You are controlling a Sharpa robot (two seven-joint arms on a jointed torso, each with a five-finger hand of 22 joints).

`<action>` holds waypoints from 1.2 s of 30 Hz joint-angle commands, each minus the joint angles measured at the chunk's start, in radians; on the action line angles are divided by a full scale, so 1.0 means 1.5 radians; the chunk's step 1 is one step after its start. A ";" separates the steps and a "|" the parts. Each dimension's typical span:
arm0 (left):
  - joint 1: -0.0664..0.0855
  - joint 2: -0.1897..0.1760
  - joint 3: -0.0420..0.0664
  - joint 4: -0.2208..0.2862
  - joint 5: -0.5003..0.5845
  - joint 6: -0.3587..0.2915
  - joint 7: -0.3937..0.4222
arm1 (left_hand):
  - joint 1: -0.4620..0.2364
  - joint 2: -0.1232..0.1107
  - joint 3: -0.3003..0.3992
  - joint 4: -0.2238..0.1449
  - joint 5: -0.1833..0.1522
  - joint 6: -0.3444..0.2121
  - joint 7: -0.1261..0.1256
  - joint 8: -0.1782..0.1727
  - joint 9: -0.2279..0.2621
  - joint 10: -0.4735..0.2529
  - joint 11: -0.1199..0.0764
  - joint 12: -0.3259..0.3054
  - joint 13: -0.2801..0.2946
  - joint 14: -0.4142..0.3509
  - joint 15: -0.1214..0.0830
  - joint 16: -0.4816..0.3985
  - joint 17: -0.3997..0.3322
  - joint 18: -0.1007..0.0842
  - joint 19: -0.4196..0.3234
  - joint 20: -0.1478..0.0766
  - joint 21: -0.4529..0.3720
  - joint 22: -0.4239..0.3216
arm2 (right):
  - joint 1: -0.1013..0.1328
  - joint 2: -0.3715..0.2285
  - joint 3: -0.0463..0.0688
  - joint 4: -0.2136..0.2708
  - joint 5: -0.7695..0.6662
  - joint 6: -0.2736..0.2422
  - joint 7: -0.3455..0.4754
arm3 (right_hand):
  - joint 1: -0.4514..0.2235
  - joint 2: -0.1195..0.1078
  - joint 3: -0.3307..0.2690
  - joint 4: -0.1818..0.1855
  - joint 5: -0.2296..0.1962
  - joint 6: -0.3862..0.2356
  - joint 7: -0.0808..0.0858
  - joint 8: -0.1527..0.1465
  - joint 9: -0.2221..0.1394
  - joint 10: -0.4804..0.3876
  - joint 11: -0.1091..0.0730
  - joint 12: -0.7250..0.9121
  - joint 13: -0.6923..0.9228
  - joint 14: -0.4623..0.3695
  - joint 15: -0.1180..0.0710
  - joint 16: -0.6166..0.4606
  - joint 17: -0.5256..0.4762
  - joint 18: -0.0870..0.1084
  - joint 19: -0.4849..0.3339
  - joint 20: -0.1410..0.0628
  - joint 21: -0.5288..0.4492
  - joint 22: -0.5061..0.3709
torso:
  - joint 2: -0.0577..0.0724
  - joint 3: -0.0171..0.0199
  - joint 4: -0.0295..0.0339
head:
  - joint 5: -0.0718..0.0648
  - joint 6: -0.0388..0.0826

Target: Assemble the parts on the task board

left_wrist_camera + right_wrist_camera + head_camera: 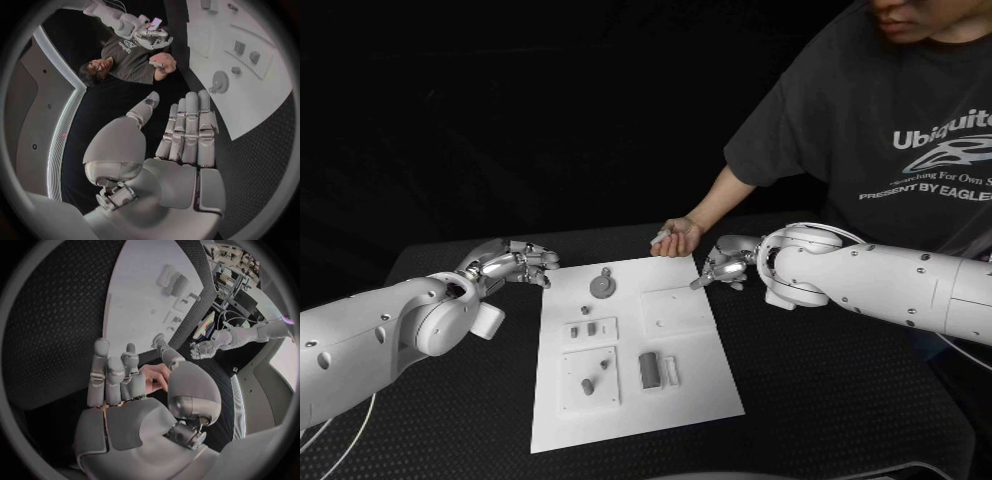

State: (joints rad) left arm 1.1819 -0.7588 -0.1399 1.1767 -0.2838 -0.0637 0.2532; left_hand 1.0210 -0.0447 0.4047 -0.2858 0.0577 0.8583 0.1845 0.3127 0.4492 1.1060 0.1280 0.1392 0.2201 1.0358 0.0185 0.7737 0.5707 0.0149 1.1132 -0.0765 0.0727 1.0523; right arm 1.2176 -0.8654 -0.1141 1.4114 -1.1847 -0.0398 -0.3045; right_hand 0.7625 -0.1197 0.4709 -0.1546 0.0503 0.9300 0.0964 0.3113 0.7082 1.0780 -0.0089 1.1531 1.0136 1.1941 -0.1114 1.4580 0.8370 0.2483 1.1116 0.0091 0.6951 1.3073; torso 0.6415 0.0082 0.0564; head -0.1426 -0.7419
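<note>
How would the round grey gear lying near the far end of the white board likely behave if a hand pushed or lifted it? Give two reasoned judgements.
The gear lies flat on the board, so a push would probably slide it rather than roll it. It looks thin and low, so lifting it may mean getting fingertips under its edge. It seems small beside the left hand, so probably light.

Your head view looks down from above onto the table (834, 420), with the board (689, 390) mid-frame. Each wrist view sits close behind its own hand, the left hand (187, 135) and the right hand (119, 375), facing out across the table. All three share the board's far edge.
</note>
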 commanded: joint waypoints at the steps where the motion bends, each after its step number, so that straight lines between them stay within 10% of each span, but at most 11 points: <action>1: 0.000 0.000 0.000 0.002 -0.001 0.009 0.009 | -0.007 0.002 -0.003 0.000 -0.002 -0.003 -0.002 -0.002 -0.001 -0.004 0.001 0.001 0.000 -0.002 0.003 -0.004 0.001 0.012 -0.002 0.001 -0.002 -0.001 | 0.000 0.000 0.000 0.000 -0.002 0.003 0.002 | 0.002 -0.001 -0.001 -0.004 -0.001 0.004 0.003 -0.003 0.001 0.003 -0.001 0.004 -0.001 0.002 -0.003 0.004 -0.001 0.009 0.005 -0.001 0.002 0.012 | 0.000 0.0004 -0.0001 | 0.001 -0.001; 36: 0.000 0.001 0.000 0.001 -0.001 0.011 0.009 | -0.006 0.001 -0.004 0.000 -0.002 -0.003 -0.003 -0.002 -0.001 -0.004 0.000 0.001 -0.001 -0.002 0.003 -0.004 0.002 0.012 -0.002 0.001 -0.002 -0.001 | 0.000 -0.003 0.000 -0.009 -0.002 0.006 0.000 | 0.003 0.000 -0.001 -0.007 -0.001 0.005 0.003 -0.004 0.002 0.003 -0.001 0.005 -0.002 0.003 -0.003 0.004 -0.001 0.009 0.005 -0.002 0.002 0.012 | 0.000 0.0002 -0.0002 | -0.001 -0.003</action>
State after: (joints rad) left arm 1.1819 -0.7587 -0.1399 1.1759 -0.2838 -0.0617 0.2534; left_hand 1.0210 -0.0448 0.4050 -0.2861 0.0577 0.8583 0.1845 0.3128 0.4492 1.1061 0.1279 0.1392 0.2201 1.0358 0.0185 0.7737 0.5721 0.0149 1.1132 -0.0765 0.0727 1.0524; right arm 1.2175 -0.8702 -0.1141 1.3975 -1.1847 -0.0393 -0.3057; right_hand 0.7625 -0.1197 0.4709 -0.1601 0.0503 0.9350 0.0963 0.3113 0.7101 1.0816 -0.0054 1.1569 1.0121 1.1991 -0.1104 1.4580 0.8362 0.2473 1.1152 0.0054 0.6951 1.3073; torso 0.6415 0.0084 0.0560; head -0.1441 -0.7462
